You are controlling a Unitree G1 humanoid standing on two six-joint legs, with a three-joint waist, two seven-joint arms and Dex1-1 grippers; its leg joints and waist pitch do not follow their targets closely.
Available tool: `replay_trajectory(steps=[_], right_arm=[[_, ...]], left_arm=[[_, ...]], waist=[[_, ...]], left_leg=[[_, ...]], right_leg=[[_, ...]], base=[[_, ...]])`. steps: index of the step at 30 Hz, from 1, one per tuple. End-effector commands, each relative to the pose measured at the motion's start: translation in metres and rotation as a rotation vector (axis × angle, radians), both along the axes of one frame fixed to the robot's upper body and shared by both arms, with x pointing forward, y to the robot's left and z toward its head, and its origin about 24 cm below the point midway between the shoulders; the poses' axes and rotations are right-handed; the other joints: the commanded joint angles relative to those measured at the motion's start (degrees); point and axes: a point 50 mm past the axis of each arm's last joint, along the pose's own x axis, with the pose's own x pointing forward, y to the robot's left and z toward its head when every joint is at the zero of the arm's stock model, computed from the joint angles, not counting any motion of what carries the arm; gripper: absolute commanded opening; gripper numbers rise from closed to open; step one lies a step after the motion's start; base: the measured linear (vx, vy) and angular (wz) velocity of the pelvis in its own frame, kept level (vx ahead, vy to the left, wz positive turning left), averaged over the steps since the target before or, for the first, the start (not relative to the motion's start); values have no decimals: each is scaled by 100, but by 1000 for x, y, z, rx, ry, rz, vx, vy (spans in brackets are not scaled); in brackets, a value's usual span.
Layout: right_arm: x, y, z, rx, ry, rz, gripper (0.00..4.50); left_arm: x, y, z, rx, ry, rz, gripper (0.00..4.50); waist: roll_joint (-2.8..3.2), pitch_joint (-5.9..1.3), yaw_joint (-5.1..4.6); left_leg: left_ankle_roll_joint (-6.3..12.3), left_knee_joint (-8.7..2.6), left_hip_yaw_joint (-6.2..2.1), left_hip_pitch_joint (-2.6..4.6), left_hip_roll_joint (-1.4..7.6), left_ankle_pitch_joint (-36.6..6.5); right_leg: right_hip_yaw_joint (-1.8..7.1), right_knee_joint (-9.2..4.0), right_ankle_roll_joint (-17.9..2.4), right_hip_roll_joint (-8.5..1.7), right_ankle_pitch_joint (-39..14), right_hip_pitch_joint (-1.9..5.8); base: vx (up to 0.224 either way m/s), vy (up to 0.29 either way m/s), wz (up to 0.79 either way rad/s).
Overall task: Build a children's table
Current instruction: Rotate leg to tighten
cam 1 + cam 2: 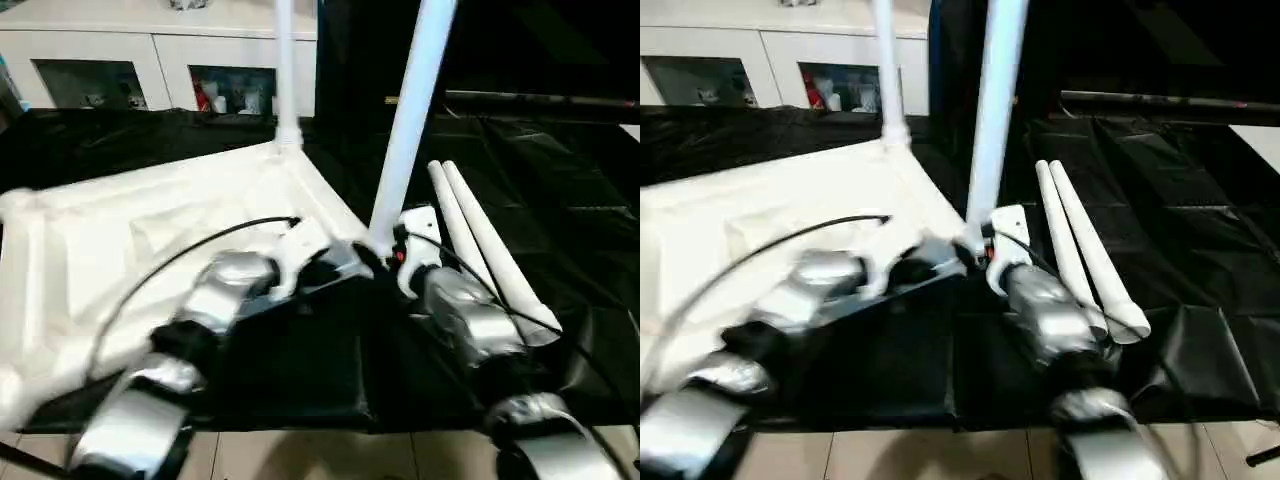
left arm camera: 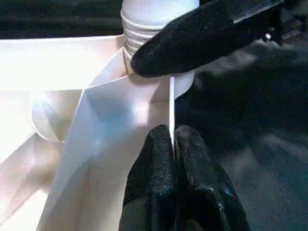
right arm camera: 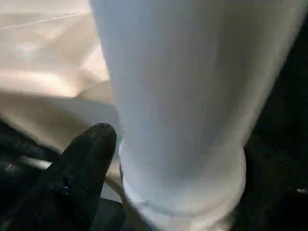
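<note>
We see the white tabletop [image 1: 150, 240] lying underside up on the black work table [image 1: 560, 180], its rim raised. One leg [image 1: 285, 70] stands upright in the far corner socket. Our left gripper [image 2: 172, 144] pinches the rim's thin edge beside the near corner. There our right gripper [image 1: 385, 255] clasps the base of a second leg [image 1: 410, 120], which leans slightly. Two spare legs [image 1: 485, 250] lie just beyond that corner.
</note>
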Motion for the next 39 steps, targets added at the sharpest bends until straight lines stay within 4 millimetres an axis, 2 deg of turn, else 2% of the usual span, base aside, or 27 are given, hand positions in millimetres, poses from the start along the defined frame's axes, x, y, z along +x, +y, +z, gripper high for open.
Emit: replay_trajectory(steps=[1,8,9,12,14,15,20,24,28,29,31,32,33,34,35,36,37,38,39], right_arm=[[-4,-3,9,4,-21,101,376],[-15,-11,17,13,-27,287,376],[-16,-10,18,8,-27,303,350],[-18,-8,16,-10,-16,335,339],[-20,-6,14,-15,-13,354,317],[-21,-6,14,-18,-10,363,305],[-24,-4,10,-24,3,381,270],[-25,-4,7,-12,23,365,264],[-21,-8,-4,-1,53,214,263],[-18,-10,-7,2,63,142,263],[-16,-11,-10,5,70,96,262],[-12,-13,-18,13,98,-54,262],[-9,-14,-22,16,116,-136,262],[-9,-14,-22,16,117,-143,262],[-6,-15,-26,16,140,-234,262],[-2,-15,-30,15,163,-348,262],[-1,-15,-31,15,170,-382,262],[2,-13,-32,23,182,-448,262],[4,-12,-32,39,191,-490,261]], left_arm=[[-9,1,-1,-100,28,-65,0],[-15,23,3,-108,70,-118,0],[-15,24,3,-108,72,-119,0],[-14,26,1,-102,77,-117,0],[-14,27,1,-103,80,-116,0],[-14,27,1,-103,80,-116,0],[-17,27,0,-107,82,-121,0],[-18,25,0,-111,83,-121,0],[-13,21,-3,-101,69,-51,0],[-10,18,-3,-99,62,-16,0],[-9,17,-4,-98,57,5,0],[-2,7,-4,-98,33,76,0],[1,1,-3,-98,22,108,0],[2,0,-3,-98,22,111,0],[5,-7,-3,-96,11,151,0],[11,-18,-3,-93,2,212,0],[12,-21,-3,-91,0,231,0],[15,-29,-2,-95,0,264,0],[16,-34,-1,-99,0,277,0]], waist=[[-67,-321,13],[-75,-313,1],[-85,-314,2],[-78,-307,10],[-101,-310,15],[-94,-312,20],[-95,-312,23],[-95,-316,23],[-97,-312,19],[-94,-304,8],[-99,-297,1],[-118,-295,-3],[-108,-277,-13],[-111,-273,-17],[-104,-274,-17],[-106,-276,-36],[-106,-273,-37],[-95,-284,-22],[-108,-289,-24]], left_leg=[[525,-348,98,-113,-69,-632],[501,-353,103,-118,-63,-738],[479,-352,105,-108,-63,-739],[456,-351,110,-100,-65,-726],[438,-352,106,-108,-66,-689],[436,-351,105,-108,-66,-666],[444,-346,106,-117,-69,-617],[444,-345,109,-108,-71,-630],[410,-350,106,-112,-73,-635],[345,-356,111,-101,-77,-692],[304,-362,105,-110,-82,-752],[289,-366,99,-107,-79,-792],[260,-371,111,-74,-90,-889],[236,-370,112,-61,-102,-943],[189,-381,88,-74,-111,-982],[184,-373,97,-60,-120,-1030],[169,-376,100,-39,-119,-1063],[186,-371,89,-34,-132,-1075],[212,-372,88,-70,-133,-1015]], right_leg=[[235,-395,-1090,-200,-1122,405],[246,-392,-1094,-207,-1227,403],[245,-399,-1076,-204,-1287,391],[249,-407,-1060,-200,-1335,381],[251,-402,-1015,-204,-1353,389],[251,-398,-1012,-207,-1349,390],[253,-388,-1022,-204,-1259,396],[254,-391,-1012,-202,-1295,392],[252,-396,-983,-201,-1356,389],[254,-422,-934,-205,-1535,366],[250,-438,-871,-204,-1713,375],[251,-449,-807,-200,-1820,371],[263,-480,-771,-185,-1974,319],[263,-497,-744,-186,-2113,311],[265,-506,-668,-192,-2324,332],[275,-534,-626,-183,-2416,300],[279,-546,-615,-184,-2460,283],[275,-549,-588,-184,-2508,294],[279,-544,-568,-184,-2408,311]], base=[[0,0,0],[0,0,0],[0,0,0],[0,0,0],[0,0,0],[0,0,0],[0,0,0],[0,0,0],[0,0,0],[0,0,0],[0,0,0],[0,0,0],[0,0,0],[0,0,0],[0,0,0],[0,0,0],[0,0,0],[0,0,0],[0,0,0]])
